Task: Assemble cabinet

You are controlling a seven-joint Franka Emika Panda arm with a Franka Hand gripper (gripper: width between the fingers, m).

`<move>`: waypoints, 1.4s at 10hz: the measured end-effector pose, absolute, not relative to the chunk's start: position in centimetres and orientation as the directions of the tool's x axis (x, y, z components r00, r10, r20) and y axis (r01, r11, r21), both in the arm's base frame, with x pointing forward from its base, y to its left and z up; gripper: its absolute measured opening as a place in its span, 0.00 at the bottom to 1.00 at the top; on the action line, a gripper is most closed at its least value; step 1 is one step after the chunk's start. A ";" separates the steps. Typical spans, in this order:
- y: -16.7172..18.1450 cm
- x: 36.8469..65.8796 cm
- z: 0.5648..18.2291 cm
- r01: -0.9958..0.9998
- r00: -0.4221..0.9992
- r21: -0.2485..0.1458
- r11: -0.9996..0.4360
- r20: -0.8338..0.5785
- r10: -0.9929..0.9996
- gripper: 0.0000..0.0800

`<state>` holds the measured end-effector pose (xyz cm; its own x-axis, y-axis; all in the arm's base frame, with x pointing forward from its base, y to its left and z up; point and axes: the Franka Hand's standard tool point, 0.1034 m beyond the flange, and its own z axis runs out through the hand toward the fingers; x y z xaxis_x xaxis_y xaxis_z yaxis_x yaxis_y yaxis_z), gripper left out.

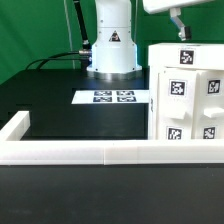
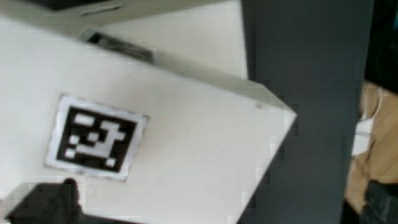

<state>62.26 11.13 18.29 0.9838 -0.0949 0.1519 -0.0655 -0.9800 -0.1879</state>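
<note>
The cabinet body (image 1: 188, 95) is a large white box with square black-and-white markers, standing at the exterior view's right. My gripper (image 1: 180, 30) hangs just above its top back edge. In the wrist view the cabinet's white top face (image 2: 178, 110) fills most of the picture, with one marker (image 2: 93, 135) on it. One dark fingertip (image 2: 43, 202) shows at the edge, far off centre. Nothing lies between the jaws of my gripper (image 2: 199, 208), so it is open and empty. The other finger is not clearly seen.
The marker board (image 1: 113, 97) lies on the black table in front of the robot base (image 1: 110, 50). A long low white border rail (image 1: 90, 152) runs along the front and up the exterior view's left side. A green wall stands behind.
</note>
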 end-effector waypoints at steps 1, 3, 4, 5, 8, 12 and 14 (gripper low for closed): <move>11.0 62.3 18.3 0.074 0.984 -0.154 -0.985 0.174 0.047 1.00; 11.0 62.5 18.3 0.338 0.932 -0.075 -0.938 0.163 0.323 1.00; 10.9 62.6 18.2 0.365 0.921 -0.067 -0.928 0.169 0.350 1.00; 10.7 62.6 18.2 0.443 0.887 -0.049 -0.895 0.172 0.429 1.00; 10.2 62.6 18.0 0.614 0.778 -0.011 -0.789 0.172 0.604 1.00; 9.4 62.4 17.2 0.804 0.582 0.035 -0.593 0.151 0.799 1.00; 9.2 62.2 16.9 0.813 0.571 0.037 -0.581 0.148 0.808 1.00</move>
